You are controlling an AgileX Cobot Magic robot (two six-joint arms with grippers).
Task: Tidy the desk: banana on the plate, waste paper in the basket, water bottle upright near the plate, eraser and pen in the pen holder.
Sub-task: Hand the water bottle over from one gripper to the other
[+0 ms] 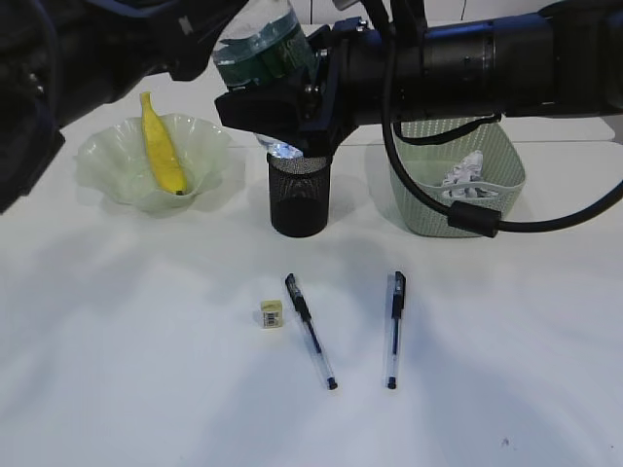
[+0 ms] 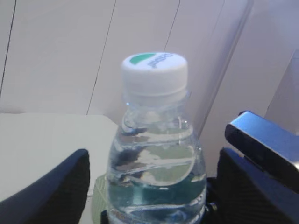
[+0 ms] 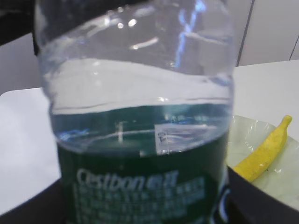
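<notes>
At the lower centre of the exterior view lie the eraser (image 1: 272,313) and two pens (image 1: 311,330). Behind them, the pen holder (image 1: 299,195). At top centre the right gripper (image 1: 277,107) clamps the water bottle (image 1: 265,49); the left gripper's fingers (image 2: 56,191) stand spread, flanking it untouched.

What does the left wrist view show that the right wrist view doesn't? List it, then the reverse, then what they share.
Only the left wrist view: the water bottle's white cap. Only the right wrist view: the dark green label, the banana and the plate. Both: part of the left gripper, and the water bottle upright, with clear water inside.
</notes>
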